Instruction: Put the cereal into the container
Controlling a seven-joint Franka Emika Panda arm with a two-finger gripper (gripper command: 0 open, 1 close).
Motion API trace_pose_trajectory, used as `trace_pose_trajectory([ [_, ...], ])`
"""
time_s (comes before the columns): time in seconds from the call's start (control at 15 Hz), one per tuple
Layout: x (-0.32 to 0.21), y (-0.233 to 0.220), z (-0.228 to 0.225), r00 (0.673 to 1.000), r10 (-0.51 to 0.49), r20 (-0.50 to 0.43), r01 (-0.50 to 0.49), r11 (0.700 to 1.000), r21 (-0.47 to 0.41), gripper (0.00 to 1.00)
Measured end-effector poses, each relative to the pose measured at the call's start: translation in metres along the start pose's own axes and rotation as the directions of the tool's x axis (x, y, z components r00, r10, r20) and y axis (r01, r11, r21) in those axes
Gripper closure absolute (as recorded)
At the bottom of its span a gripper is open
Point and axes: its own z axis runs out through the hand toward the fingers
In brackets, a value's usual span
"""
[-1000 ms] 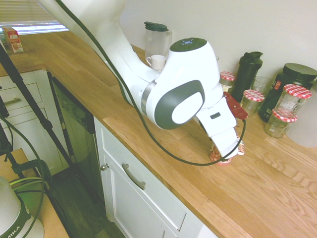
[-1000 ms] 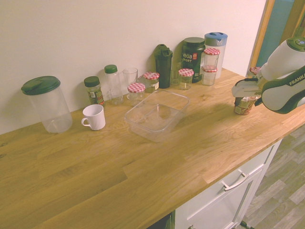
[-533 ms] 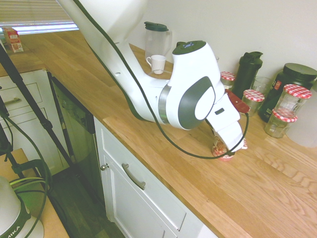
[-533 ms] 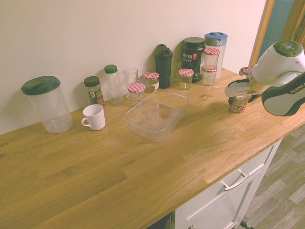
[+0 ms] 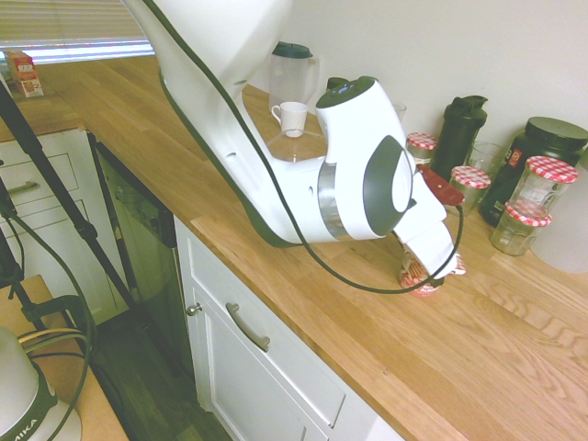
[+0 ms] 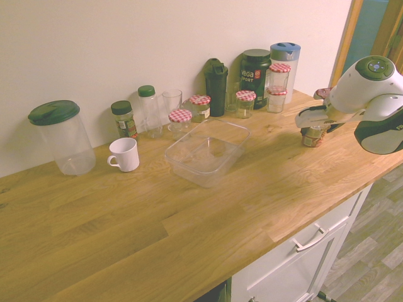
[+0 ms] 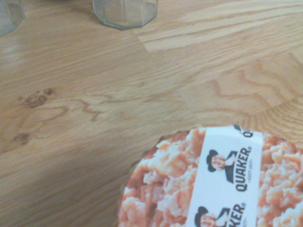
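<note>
Second exterior view shows the white Franka arm (image 6: 365, 94) coming in from the right, its gripper (image 6: 314, 128) low at the cereal cup (image 6: 312, 139). Whether the gripper is clamped on the cup or loose around it cannot be told. The cup is upright on the wooden counter (image 6: 189, 233), outside the container (image 6: 201, 170) and well apart from it. In the wrist view, its round lid carries a picture of pinkish clusters crossed by a white band reading "QUAKER". The container is a clear rectangular tub, open at the top, standing between the cup and a white mug (image 6: 124, 155). Behind it are jars with red-checkered lids (image 6: 180, 116) and a dark shaker bottle (image 6: 216, 88). A lidded clear pitcher (image 6: 70, 141) stands beyond the mug, near the wall.
</note>
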Motion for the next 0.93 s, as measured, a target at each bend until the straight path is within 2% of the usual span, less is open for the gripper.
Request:
trace_pose_trajectory([
  [0.4,0.0,0.001,-0.001,1.0,0.004,-0.018,-0.004,1.0,0.014,1.0],
  [0.6,0.001,-0.001,-0.01,1.0,0.002,-0.026,-0.001,0.999,0.048,1.0],
  [0.8,-0.002,-0.017,-0.062,0.997,-0.009,-0.076,0.017,0.993,0.114,1.0],
  [0.93,-0.026,-0.037,-0.107,0.993,-0.032,-0.117,0.048,0.99,0.136,1.0],
])
